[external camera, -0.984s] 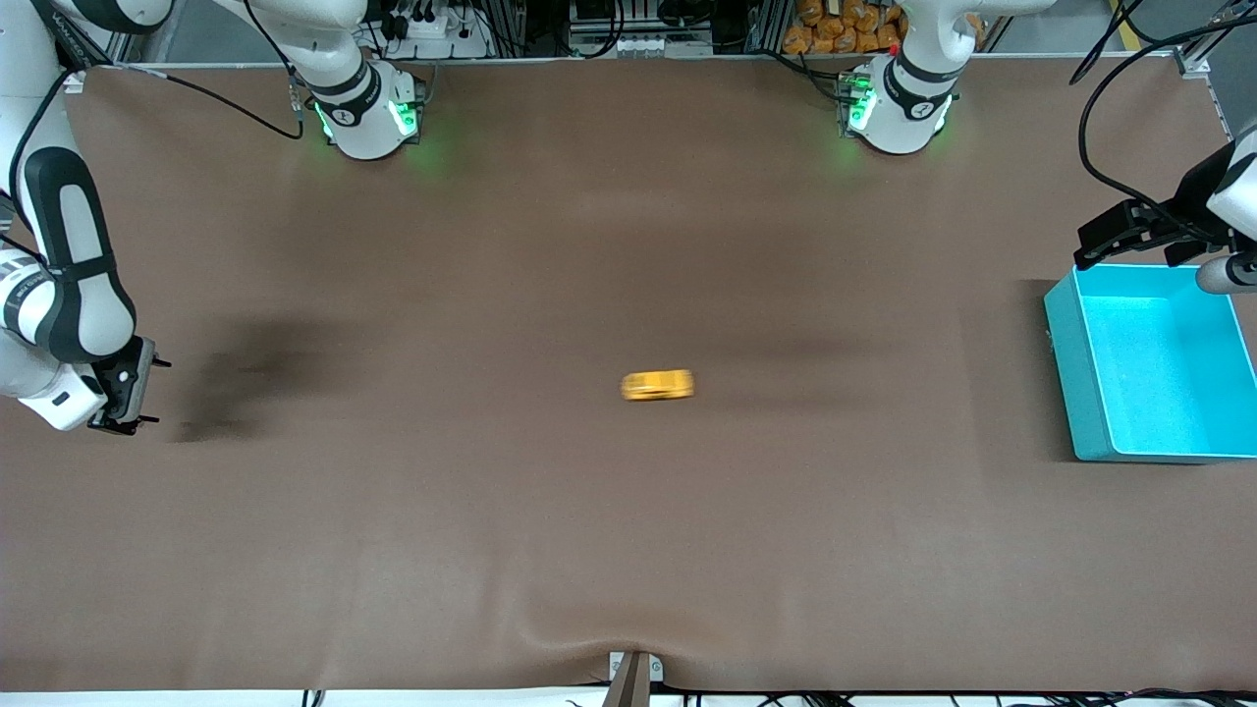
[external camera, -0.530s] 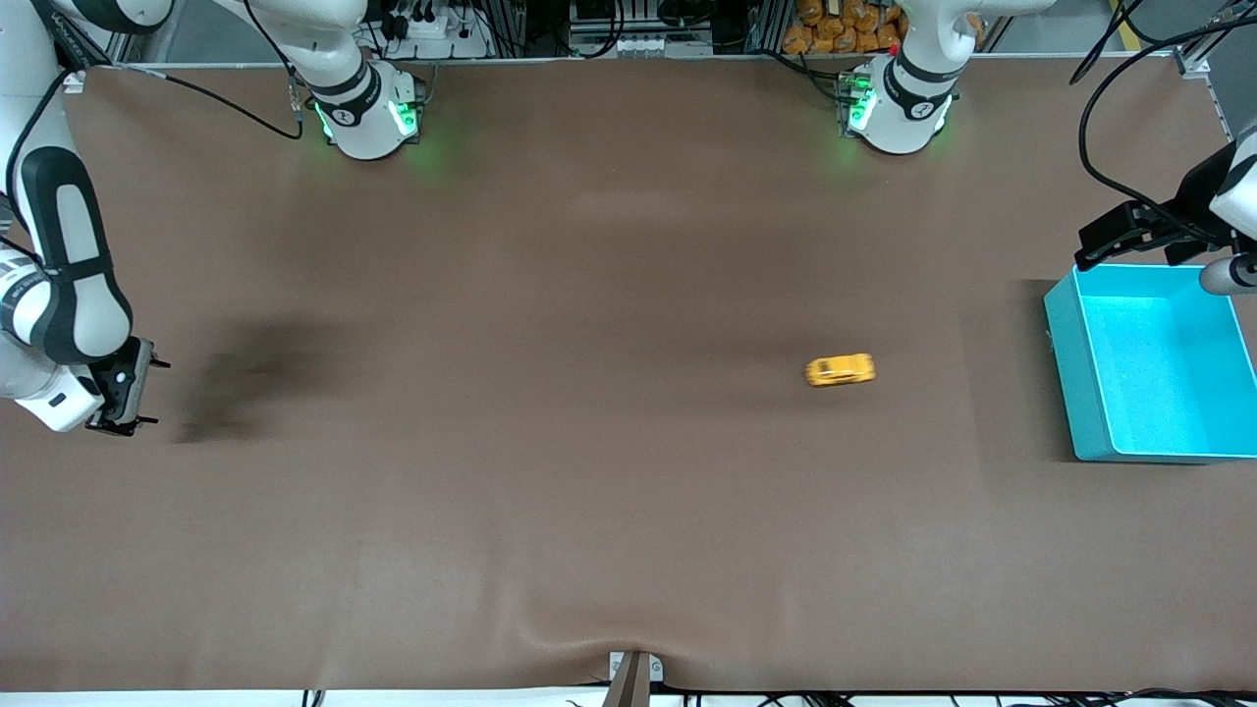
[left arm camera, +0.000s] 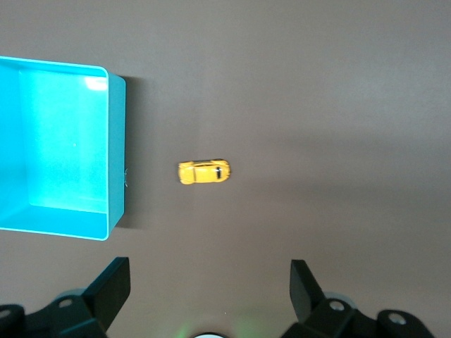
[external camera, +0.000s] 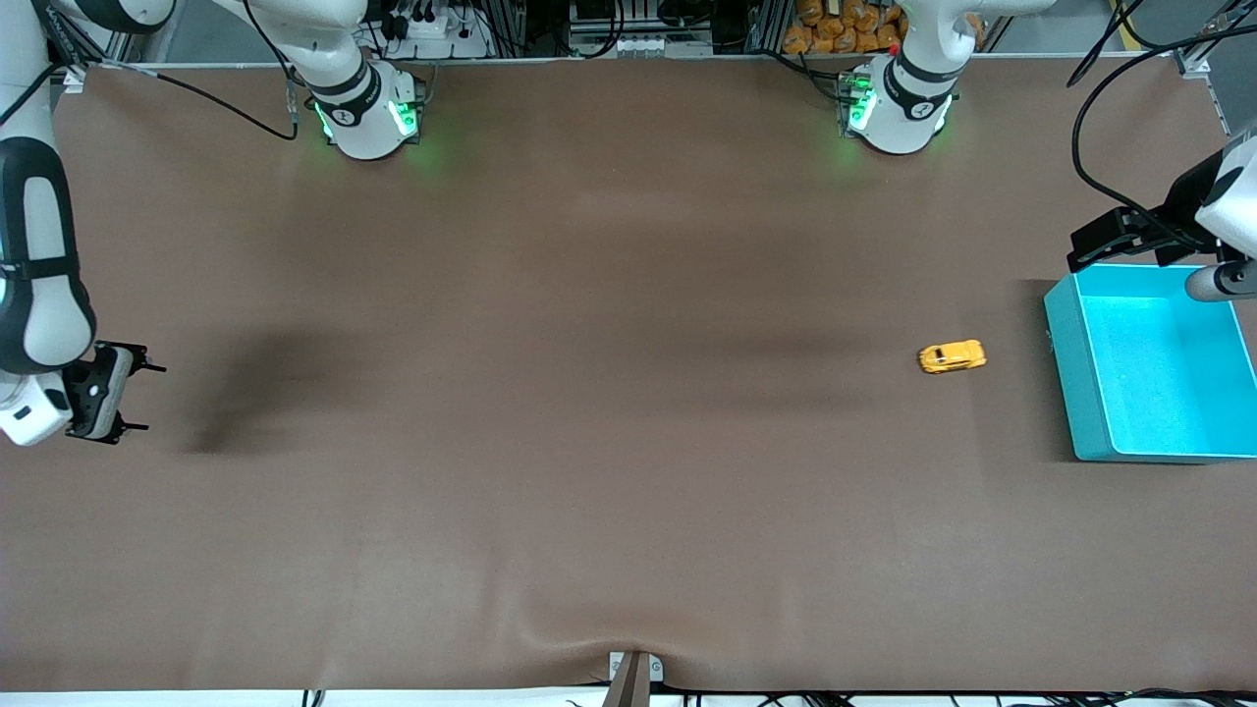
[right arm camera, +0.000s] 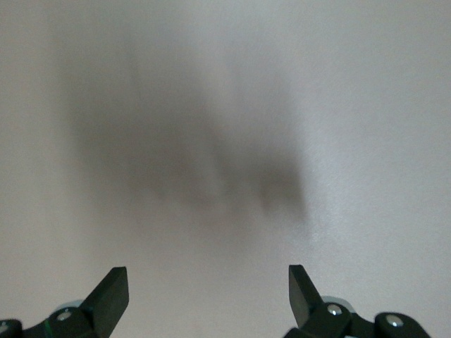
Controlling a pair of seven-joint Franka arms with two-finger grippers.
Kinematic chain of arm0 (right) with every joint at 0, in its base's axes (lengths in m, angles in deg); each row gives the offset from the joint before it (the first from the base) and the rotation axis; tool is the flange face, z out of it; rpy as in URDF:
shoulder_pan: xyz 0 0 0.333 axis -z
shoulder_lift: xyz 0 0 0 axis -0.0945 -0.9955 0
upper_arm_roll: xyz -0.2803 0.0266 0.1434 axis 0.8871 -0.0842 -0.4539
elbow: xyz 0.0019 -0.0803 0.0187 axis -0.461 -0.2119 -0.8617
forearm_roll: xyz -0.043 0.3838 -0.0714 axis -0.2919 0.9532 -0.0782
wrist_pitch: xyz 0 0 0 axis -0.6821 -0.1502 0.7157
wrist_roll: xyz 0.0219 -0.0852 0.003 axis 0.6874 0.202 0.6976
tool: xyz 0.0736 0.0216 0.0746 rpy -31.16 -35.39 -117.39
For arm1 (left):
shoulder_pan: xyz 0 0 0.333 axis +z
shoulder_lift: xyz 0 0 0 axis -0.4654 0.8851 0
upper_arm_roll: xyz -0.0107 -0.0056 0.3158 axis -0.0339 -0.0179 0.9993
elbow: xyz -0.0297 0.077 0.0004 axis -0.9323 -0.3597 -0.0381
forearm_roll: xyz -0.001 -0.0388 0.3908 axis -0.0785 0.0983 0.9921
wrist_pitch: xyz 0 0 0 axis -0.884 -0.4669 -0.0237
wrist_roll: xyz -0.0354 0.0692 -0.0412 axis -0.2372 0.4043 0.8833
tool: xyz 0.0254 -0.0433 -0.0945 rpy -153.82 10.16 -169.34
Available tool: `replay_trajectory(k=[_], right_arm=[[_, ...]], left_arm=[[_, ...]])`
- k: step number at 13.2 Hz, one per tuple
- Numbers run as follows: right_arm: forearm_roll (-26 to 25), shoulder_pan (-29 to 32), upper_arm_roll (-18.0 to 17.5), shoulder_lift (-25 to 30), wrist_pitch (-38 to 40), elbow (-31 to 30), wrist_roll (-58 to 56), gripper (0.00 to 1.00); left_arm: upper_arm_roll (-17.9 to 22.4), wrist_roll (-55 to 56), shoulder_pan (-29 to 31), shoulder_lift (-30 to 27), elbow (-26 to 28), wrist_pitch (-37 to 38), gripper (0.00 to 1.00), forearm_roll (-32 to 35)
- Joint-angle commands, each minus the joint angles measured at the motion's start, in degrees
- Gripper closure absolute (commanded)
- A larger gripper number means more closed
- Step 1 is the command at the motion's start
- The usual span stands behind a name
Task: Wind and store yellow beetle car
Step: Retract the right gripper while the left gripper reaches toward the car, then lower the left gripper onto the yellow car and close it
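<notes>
**Near the turquoise bin, a car on its own**

Beside the turquoise bin (external camera: 1065, 373), toward the left arm's end of the table (external camera: 589, 491), the yellow beetle car (external camera: 951, 356) sits on its wheels, close to the bin's wall but apart from it. Nothing grips it.

The left pincer (left arm camera: 210, 296) hangs above the table by the bin's edge nearest the robots' bases, its fingers (left arm camera: 113, 285) spread wide and holding nothing. In the front view this pincer's dark fingers are in full view, white parts showing behind them. In its wrist view the car lies ahead of the spread fingertips, with the bin partly cut off at the frame's border.

The right pincer (external camera: 123, 398) waits at the right arm's end of the table, well apart from the car, fingers spread and bare. Its wrist view shows only pale surface and a blurred shadow; the fingertips (right arm camera: 113, 292) show there only as dark wedges.
</notes>
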Motion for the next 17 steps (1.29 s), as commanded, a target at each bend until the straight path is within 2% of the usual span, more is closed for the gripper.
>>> replay_trajectory(k=[1,5,7,9,12,15,17], right_arm=[[0.7,-2.88,-0.13,3.06,8.41,6.4,13.3,0.0],[0.7,-9.65,-0.13,11.32,12.37,8.53,39.05,0.0],[0.61,-12.9,-0.13,13.87,13.87,10.36,50.48,0.0],[0.7,-14.84,-0.13,15.02,17.99,13.17,60.59,0.0],[0.7,-16.43,-0.22,18.44,19.86,14.16,69.14,0.0],[0.52,-16.43,-1.45,23.18,20.82,11.09,75.82,0.0],[-0.09,-16.43,-2.24,25.48,26.15,10.64,84.06,0.0]], left_arm=[[-0.06,5.21,-0.05,0.22,1.54,0.48,0.0,-0.31],[-0.5,16.73,0.38,2.5,7.42,-0.21,0.0,-0.22],[-0.67,22.53,2.84,2.95,9.97,-3.72,0.0,-0.22],[-0.59,27.9,3.2,3.56,15.4,-7.32,0.0,-0.04],[-0.59,31.85,3.29,4.96,22.71,-15.22,0.0,2.33],[-0.67,43.78,4.51,7.07,25.88,-22.52,0.0,2.33],[-0.67,50.48,5.39,8.74,27.46,-26.65,0.0,2.33]])
